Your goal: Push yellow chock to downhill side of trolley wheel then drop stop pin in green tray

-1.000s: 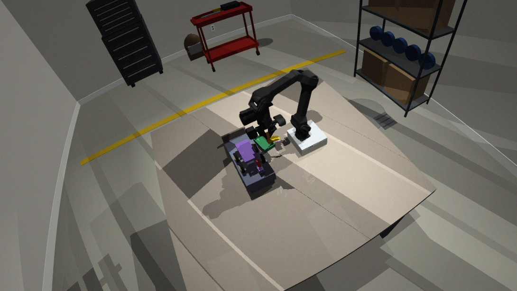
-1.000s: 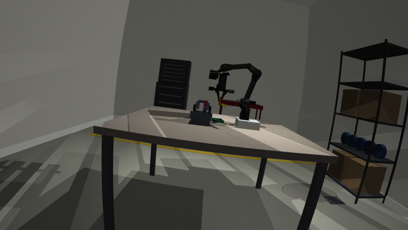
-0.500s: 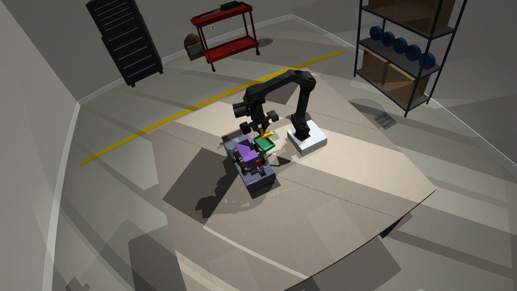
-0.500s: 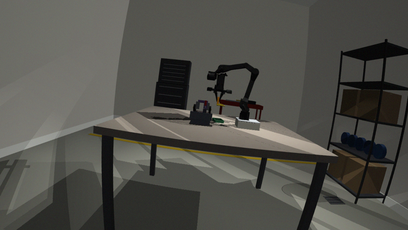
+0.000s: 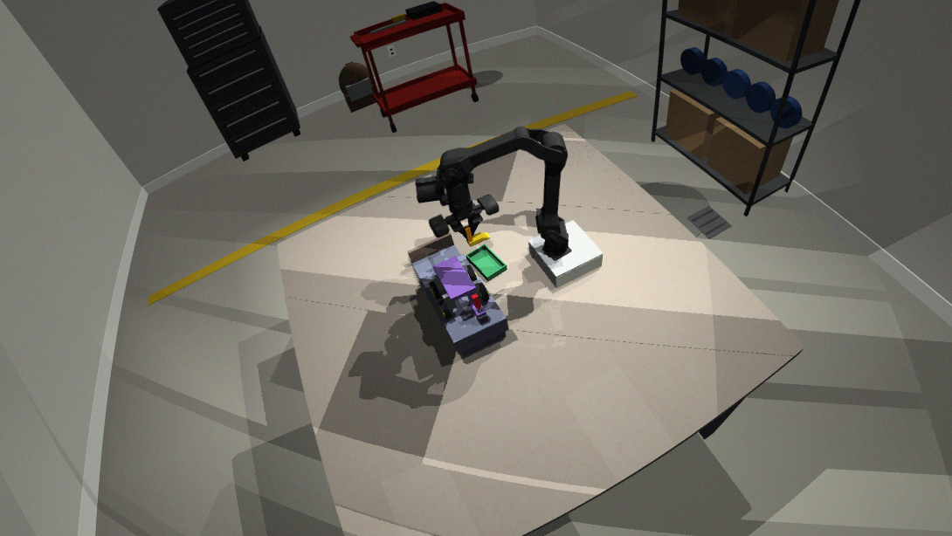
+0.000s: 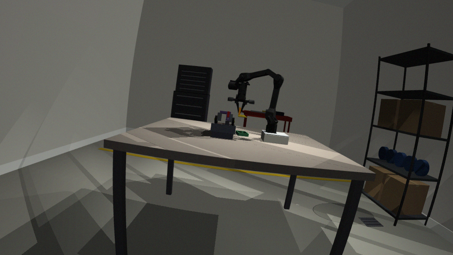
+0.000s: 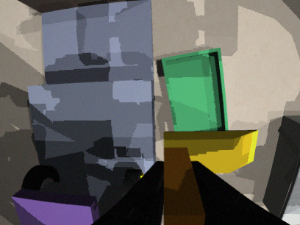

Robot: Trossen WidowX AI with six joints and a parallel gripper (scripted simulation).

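My gripper (image 5: 469,228) (image 6: 240,108) (image 7: 176,168) is shut on the orange handle (image 7: 182,198) of the yellow chock (image 5: 481,237) (image 6: 242,116) (image 7: 223,151). It holds the chock in the air, above the far end of the green tray (image 5: 486,262) (image 6: 241,133) (image 7: 193,95) and next to the low end of the grey ramp (image 5: 470,333) (image 6: 222,130) (image 7: 98,56). The purple trolley (image 5: 452,278) (image 6: 226,117) (image 7: 54,214) stands on the ramp. The red-headed stop pin (image 5: 474,297) sits at the trolley's uphill end. One black wheel (image 7: 41,176) shows in the wrist view.
The arm's white base block (image 5: 567,260) (image 6: 274,137) stands right of the tray. The table's edge (image 5: 752,389) runs along the right. A red cart (image 5: 416,59), a black cabinet (image 5: 230,72) and a shelf rack (image 5: 746,79) stand on the floor beyond.
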